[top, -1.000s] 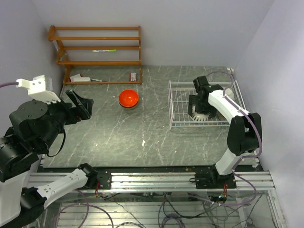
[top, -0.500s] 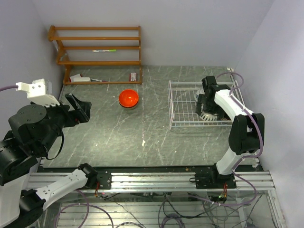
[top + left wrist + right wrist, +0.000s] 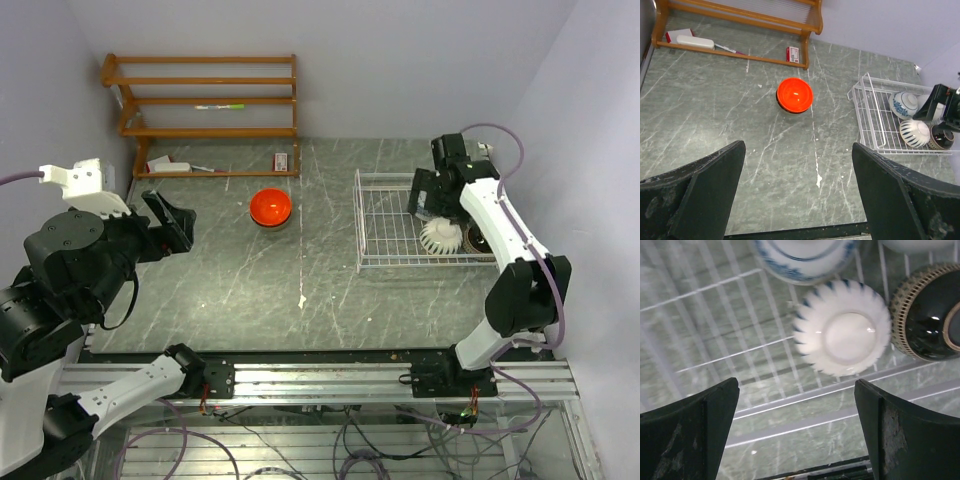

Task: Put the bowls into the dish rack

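The right end effector [image 3: 797, 412] is hovering released, fingers spread wide, over the white wire dish rack [image 3: 385, 263]. Below it the ribbed white bowl [image 3: 845, 335] is lying upside down in the rack, showing blue-tipped flutes. It is sitting just beside the blue-and-white patterned bowl [image 3: 805, 260] and the glossy dark bowl [image 3: 927, 315]. The orange-red bowl [image 3: 794, 95] is sitting out on the grey surface [image 3: 715, 110], well apart from the rack. The left end effector [image 3: 797, 190] is hanging released too.

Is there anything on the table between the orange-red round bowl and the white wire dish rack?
Nothing visible does: only bare grey marbled tabletop lies between the orange-red bowl and the white wire dish rack.
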`<state>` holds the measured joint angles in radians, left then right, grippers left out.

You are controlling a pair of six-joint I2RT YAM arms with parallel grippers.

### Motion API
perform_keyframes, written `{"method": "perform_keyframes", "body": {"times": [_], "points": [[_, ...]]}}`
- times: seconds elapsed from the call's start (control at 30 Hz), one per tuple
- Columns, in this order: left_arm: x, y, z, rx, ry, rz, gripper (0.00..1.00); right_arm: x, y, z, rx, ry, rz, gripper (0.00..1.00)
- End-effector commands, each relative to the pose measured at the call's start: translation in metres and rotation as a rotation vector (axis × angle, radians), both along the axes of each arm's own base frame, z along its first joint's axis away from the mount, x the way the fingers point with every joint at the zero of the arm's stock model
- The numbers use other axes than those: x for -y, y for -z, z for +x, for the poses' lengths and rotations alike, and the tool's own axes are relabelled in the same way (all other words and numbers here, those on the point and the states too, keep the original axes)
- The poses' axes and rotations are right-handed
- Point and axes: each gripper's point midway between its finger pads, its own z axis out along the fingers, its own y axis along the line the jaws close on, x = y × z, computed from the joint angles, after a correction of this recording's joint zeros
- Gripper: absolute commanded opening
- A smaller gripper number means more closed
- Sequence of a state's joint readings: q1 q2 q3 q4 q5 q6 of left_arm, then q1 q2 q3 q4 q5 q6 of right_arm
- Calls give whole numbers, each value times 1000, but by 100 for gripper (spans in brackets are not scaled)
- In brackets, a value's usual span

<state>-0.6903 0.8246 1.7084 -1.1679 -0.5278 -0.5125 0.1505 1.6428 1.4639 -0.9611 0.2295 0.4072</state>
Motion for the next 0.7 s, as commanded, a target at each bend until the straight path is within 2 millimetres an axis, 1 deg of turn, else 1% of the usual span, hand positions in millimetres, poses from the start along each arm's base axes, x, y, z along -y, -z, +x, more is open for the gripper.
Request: {"method": "perform_keyframes", "body": {"times": [0.0, 0.07, 0.13, 0.17, 0.2, 0.23, 0.27, 0.37, 0.4, 0.47, 0.53, 0.57, 0.67], "points": [[1, -8, -2, 16, 7, -36, 99, -58, -59, 4, 119, -155, 110, 100], [-1, -9, -4, 17, -4, -47, 99, -95, -77, 6, 145, -226, 132, 100], [-4, -11, -5, 22, -16, -61, 99, -139, -95, 9, 181, -310, 165, 100], [-5, -12, -6, 26, -21, -70, 99, -158, -101, 12, 196, -341, 181, 100], [-5, -14, -6, 28, -23, -77, 99, -185, -105, 9, 201, -394, 200, 100], [-6, -15, -7, 30, -23, -83, 99, -208, -112, 11, 219, -434, 223, 100], [-6, -16, -7, 32, -25, -88, 99, -230, -111, 11, 222, -474, 239, 100], [-8, -20, -10, 34, -26, -96, 99, -293, -98, 10, 220, -600, 290, 99], [-8, -20, -10, 31, -27, -98, 99, -314, -91, 8, 212, -644, 307, 99], [-8, -20, -11, 27, -25, -101, 99, -348, -70, 10, 192, -708, 336, 97], [-9, -18, -13, 17, -25, -102, 99, -375, -54, 13, 183, -762, 373, 95], [-9, -18, -13, 15, -27, -105, 99, -389, -41, 16, 178, -788, 385, 94], [-8, -16, -15, 5, -20, -115, 99, -414, -23, 22, 201, -847, 415, 89]]}}
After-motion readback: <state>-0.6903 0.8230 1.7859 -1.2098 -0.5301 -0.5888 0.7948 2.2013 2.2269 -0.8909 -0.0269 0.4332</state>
